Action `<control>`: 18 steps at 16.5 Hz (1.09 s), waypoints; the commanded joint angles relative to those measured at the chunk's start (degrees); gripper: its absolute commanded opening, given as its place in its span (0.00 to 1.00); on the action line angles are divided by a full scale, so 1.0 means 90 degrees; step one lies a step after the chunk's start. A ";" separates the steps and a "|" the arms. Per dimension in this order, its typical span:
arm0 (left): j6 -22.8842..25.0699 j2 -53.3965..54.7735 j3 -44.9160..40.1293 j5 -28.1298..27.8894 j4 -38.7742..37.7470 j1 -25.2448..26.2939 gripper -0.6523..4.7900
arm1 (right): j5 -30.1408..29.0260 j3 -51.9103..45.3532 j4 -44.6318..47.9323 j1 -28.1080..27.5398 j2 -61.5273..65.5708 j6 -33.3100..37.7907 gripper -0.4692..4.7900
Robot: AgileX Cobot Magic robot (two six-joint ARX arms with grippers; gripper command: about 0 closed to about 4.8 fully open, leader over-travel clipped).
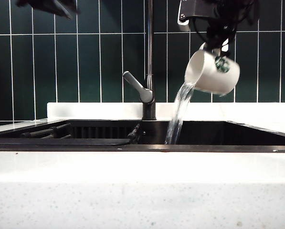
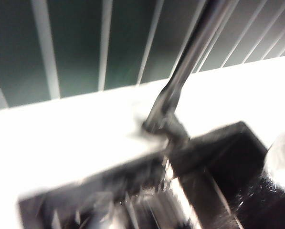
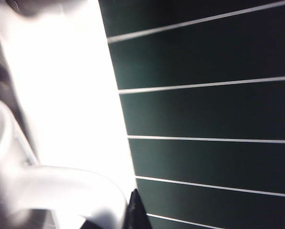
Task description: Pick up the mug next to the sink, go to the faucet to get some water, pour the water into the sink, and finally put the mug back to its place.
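While right pincer grips tilted mug | left pincer unclear | faucet between.

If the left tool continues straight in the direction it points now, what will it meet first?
Probably the faucet, near its base at the back edge of the sink. The left wrist view centres on it, though blur makes depth uncertain.
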 commanded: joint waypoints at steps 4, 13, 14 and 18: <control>0.0221 -0.0313 0.0019 -0.0245 -0.1841 -0.0012 0.11 | -0.0107 0.0097 0.0976 0.0017 -0.0136 -0.1452 0.09; 0.0406 -0.0318 0.0007 -0.0372 -0.2181 -0.0236 0.11 | -0.0177 0.0097 0.1105 0.0391 -0.0138 -0.2980 0.09; 0.0430 -0.0323 0.0007 -0.0427 -0.2183 -0.0255 0.11 | -0.0177 0.0097 0.1178 0.0415 -0.0138 -0.3041 0.09; 0.0430 -0.0425 0.0007 -0.0503 -0.2212 -0.0284 0.11 | -0.0194 0.0097 0.1212 0.0464 -0.0146 -0.3308 0.10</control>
